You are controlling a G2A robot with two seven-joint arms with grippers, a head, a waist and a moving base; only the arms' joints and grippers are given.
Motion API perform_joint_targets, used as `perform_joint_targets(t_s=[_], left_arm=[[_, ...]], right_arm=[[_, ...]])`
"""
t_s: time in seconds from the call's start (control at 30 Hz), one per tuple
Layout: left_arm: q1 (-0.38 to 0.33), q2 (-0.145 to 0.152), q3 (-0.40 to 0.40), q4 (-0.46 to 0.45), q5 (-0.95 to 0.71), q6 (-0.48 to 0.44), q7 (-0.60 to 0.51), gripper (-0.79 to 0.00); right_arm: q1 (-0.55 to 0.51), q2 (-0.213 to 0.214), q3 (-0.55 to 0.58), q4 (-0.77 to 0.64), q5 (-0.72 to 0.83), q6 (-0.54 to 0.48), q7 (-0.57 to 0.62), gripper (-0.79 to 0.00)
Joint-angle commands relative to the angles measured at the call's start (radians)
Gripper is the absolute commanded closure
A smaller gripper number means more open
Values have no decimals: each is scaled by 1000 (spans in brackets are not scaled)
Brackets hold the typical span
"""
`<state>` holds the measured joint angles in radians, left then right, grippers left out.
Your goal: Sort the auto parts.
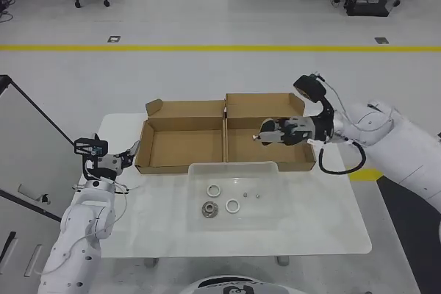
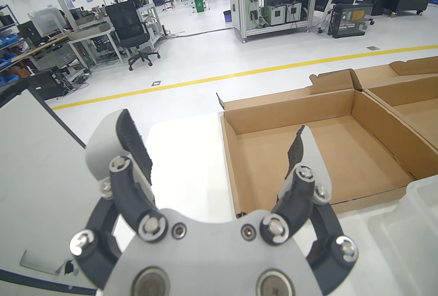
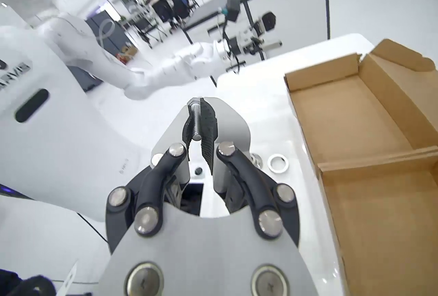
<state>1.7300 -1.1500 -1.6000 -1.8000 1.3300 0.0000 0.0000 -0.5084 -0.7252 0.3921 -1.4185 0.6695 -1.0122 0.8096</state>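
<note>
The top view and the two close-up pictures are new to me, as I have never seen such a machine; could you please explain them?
This is a two-armed robot at a white table. The top view looks down from a camera above its arms; each of the other two comes from a camera on one wrist, so it shows that arm's own pincer up close. On the table stand two open cardboard boxes, side by side, and a clear tray holding two white rings and a metal flanged part. The left pincer is open and empty, beside the left box. The right pincer, over the right box, is shut on a threaded bolt.
</note>
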Motion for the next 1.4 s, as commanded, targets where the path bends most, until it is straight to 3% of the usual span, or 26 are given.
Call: perform_joint_targets(t_s=[0.0,0.5,1.2,1.37], left_arm=[[0,0,0,0,0,0,0,-785],[0,0,0,0,0,0,0,-785],[0,0,0,0,0,0,0,-785],[0,0,0,0,0,0,0,-785]], right_arm=[[-1,-12,4,-10,59,0,-2,0],[-23,-107,93,-179,358,0,-1,0],[-23,-107,93,-179,358,0,-1,0],[-69,-119,124,-256,391,0,-26,0]])
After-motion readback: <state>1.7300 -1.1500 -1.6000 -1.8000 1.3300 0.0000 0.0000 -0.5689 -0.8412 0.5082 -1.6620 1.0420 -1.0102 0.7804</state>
